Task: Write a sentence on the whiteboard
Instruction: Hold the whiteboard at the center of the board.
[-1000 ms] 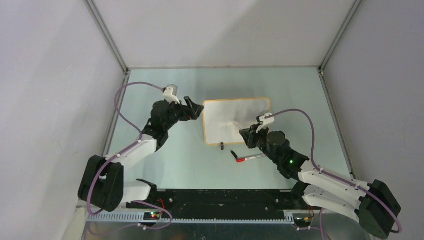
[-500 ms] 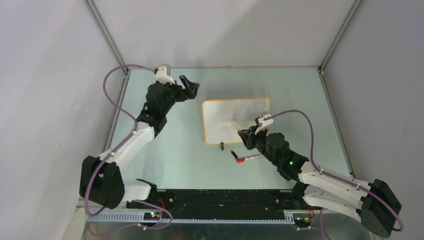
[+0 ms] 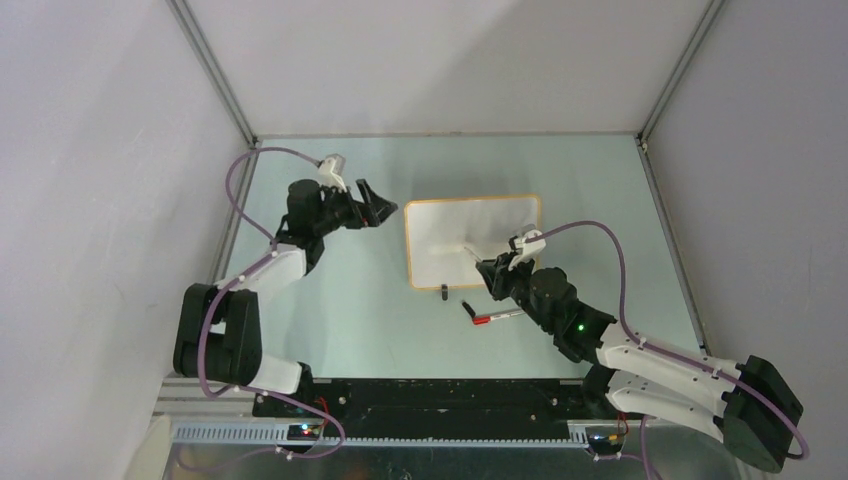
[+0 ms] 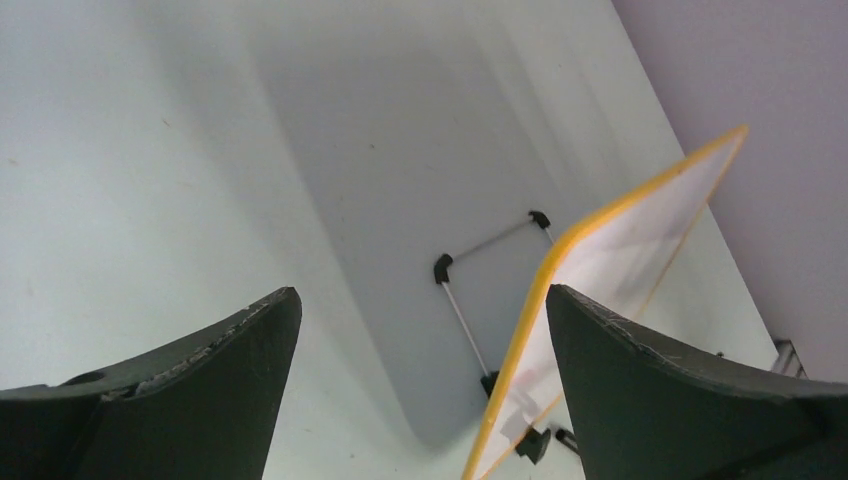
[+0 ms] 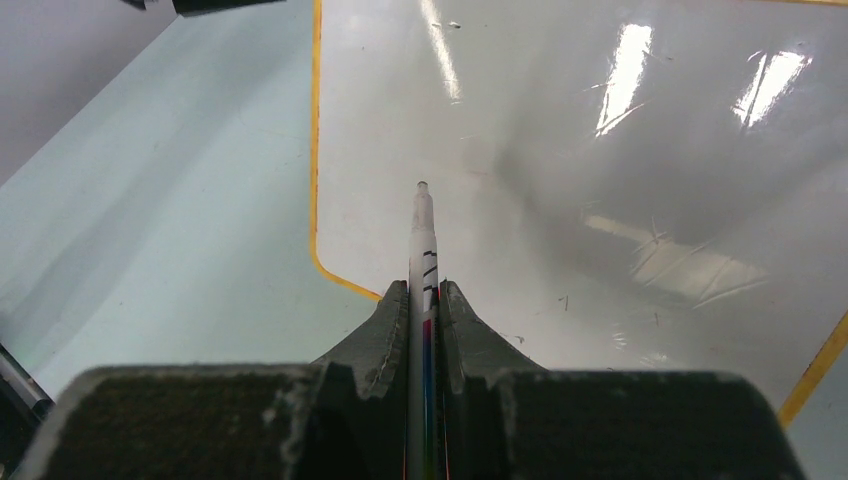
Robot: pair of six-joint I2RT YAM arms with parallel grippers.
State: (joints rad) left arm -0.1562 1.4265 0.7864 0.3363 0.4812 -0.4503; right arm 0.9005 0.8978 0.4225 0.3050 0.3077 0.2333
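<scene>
The whiteboard (image 3: pixel 470 240) sits mid-table, just ahead of the right arm. It isn't flat: it leans back on a thin wire stand (image 4: pixel 442 267), w/ a small black foot (image 3: pixel 443 292) at its near edge. In the right wrist view the face (image 5: pixel 620 200) is bare except for glare and a few faint specks, so the sentence isn't begun.

The right gripper (image 5: pixel 424 292) is clamped tight on a marker (image 5: pixel 424 245). The tip points at the middle of the board, a little left of centre and well away from the orange frame. Can't tell if the tip touches the board or hangs just off it.

The left gripper (image 3: pixel 375 205) is well clear to the board's left, jaws spread wide, nothing in them. Its wrist cam looks at the board (image 4: pixel 620 260) edge-on.

Risks, as I judge them:
- The board is light and only propped, w/ no bracing from the left arm. Too much tip pressure probably shoves it back, slides it or folds the stand.
- Too little pressure gives skipped strokes, esp. since the face is tilted and the standoff changes along a line.
- The marker is pinched low on its barrel by narrow pads, so side load while writing could make it pivot or creep in the grip.
- A red-ended pen (image 3: pixel 495 317) lies on the table just beside the right arm, and a sweep could knock it.

Containers: none seen in any view, so no contents to report.
</scene>
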